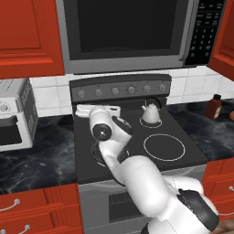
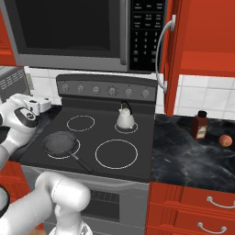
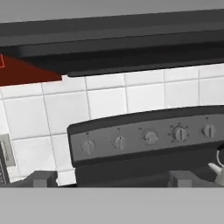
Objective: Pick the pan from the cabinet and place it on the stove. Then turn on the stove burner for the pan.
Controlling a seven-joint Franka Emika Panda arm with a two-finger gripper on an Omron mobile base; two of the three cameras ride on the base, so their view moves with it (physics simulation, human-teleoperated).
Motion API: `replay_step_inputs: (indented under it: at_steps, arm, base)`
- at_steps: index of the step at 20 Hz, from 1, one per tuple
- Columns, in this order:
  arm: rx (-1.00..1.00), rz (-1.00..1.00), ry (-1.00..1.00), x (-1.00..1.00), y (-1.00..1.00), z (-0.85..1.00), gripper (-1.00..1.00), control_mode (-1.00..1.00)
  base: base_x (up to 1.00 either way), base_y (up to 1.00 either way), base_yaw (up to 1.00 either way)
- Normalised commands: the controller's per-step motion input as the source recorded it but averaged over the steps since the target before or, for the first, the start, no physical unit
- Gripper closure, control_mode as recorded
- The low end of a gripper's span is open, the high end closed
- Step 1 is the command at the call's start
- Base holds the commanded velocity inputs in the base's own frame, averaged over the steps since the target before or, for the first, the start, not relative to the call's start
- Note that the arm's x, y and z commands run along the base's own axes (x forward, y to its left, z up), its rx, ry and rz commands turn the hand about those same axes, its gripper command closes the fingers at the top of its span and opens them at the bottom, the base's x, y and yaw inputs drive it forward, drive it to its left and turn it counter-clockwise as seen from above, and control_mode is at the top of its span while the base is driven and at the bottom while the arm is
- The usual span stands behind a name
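The small round dark frying pan (image 2: 59, 142) with its long thin black handle already sits on the near-left ring of the dark glass-top stove (image 2: 151, 149), handle pointing toward the near edge. The red wooden wall cabinet (image 2: 202, 46) at the right hangs with its door swung open, silver bar handle facing the stove. So, to my eye, the fetching and placing are done; what is left is turning the knob that feeds the pan's burner.

The arm seems to be lining up for that. The white two-finger gripper (image 2: 39, 105) hovers high over the left side of the stove, still well short of the back panel, pointing at the row of round grey knobs (image 3: 151, 138). In the hand view those knobs stand straight ahead, well apart from the two dark fingertips (image 3: 41, 178) at the bottom. The jaws are spread as wide as they go, empty, touching nothing.

A white kettle (image 2: 125, 118) stands on the far-right ring, away from the pan. On the dark marble counter (image 2: 193, 160) at the right are a brown bottle (image 2: 199, 125) and a small orange fruit (image 2: 225, 140). A black microwave (image 1: 132, 32) hangs above the stove.

Which knob belongs to the pan's ring I cannot tell from here; picking the wrong one is the likely slip.
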Motion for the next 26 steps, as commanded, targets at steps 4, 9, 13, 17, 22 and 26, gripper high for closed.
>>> replay_step_inputs:
  at_steps: [4, 9, 13, 17, 22, 26]
  arm:
    - [-0.15, 0.01, 0.00, 0.49, 0.24, -0.01, -1.00, -1.00]
    - [-0.17, 0.05, 0.00, 0.47, 0.14, -0.13, -1.00, -1.00]
    - [-0.16, 0.07, 0.00, 0.46, 0.11, -0.16, -1.00, -1.00]
    - [-0.12, 0.10, 0.00, 0.43, 0.07, -0.17, -1.00, -1.00]
    - [-0.02, 0.03, 0.01, 0.24, 0.00, -0.15, -1.00, -1.00]
    - [0.00, 0.00, 0.05, 0.01, 0.00, -0.05, -1.00, -1.00]
  base:
    - [0.00, 0.00, 0.00]
    - [0.00, 0.00, 0.00]
    - [0.00, 0.00, 0.00]
    - [0.00, 0.00, 0.00]
    - [0.00, 0.00, 0.00]
    - [0.00, 0.00, 0.00]
